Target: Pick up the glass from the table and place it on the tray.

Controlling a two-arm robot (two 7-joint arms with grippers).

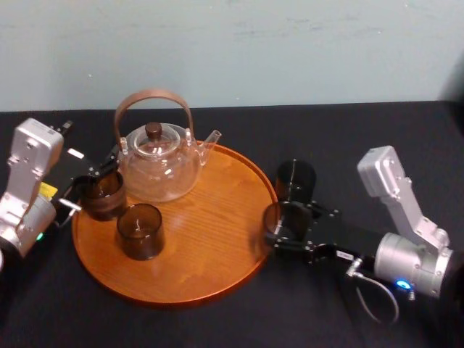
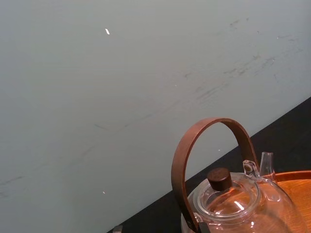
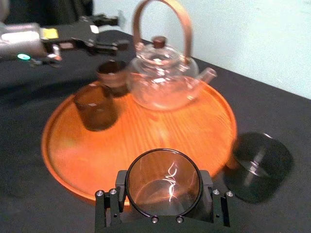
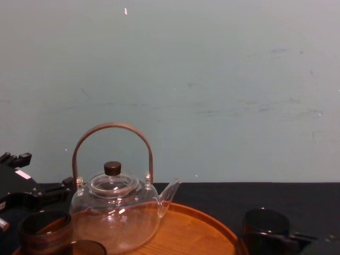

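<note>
My right gripper point(image 1: 287, 226) point(image 3: 164, 183) is shut on a dark smoky glass point(image 1: 284, 217) point(image 3: 164, 174), one finger on each side, right at the right rim of the round wooden tray point(image 1: 217, 261) point(image 3: 146, 131). A second glass point(image 1: 295, 178) point(image 3: 257, 164) point(image 4: 265, 222) stands on the black table point(image 1: 362, 145) just beyond it, off the tray. Two more glasses sit on the tray: one near its front left point(image 1: 140, 230) point(image 3: 95, 107) and one at its left edge point(image 1: 101, 194) point(image 3: 112, 76). My left gripper point(image 1: 90, 181) point(image 3: 103, 34) stands open beside that left-edge glass.
A clear glass teapot point(image 1: 158, 158) point(image 2: 238, 204) point(image 3: 163, 77) point(image 4: 114, 212) with an arched brown handle stands on the tray's far left part. A pale wall point(image 4: 212, 79) rises behind the table. The tray's middle and right wood is bare.
</note>
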